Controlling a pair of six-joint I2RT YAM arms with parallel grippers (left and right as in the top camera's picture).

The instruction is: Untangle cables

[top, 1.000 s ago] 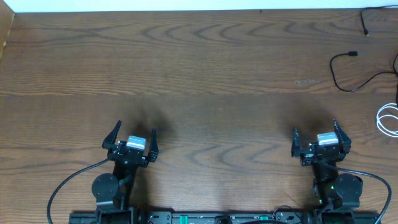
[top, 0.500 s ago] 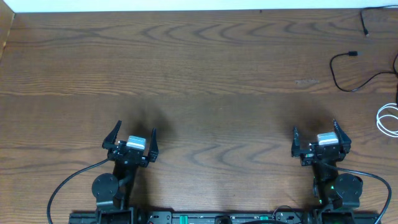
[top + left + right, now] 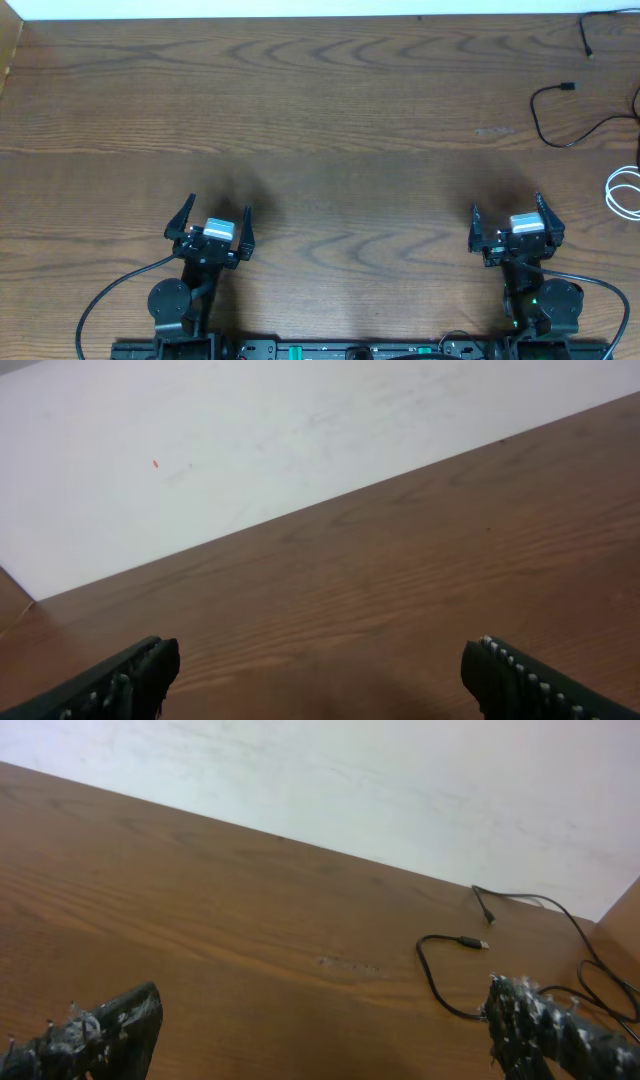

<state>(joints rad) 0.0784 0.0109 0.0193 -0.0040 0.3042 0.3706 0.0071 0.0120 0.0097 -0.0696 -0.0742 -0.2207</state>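
Note:
A thin black cable with a small plug end lies at the far right of the table; the right wrist view shows it too. Another black cable runs off the back right corner and also shows in the right wrist view. A white cable loop lies at the right edge. My left gripper is open and empty near the front left. My right gripper is open and empty near the front right, well short of the cables. Both sets of fingers show apart in the wrist views.
The wooden table ends at a white wall strip along the back. Thick black arm wires trail by the arm bases at the front edge.

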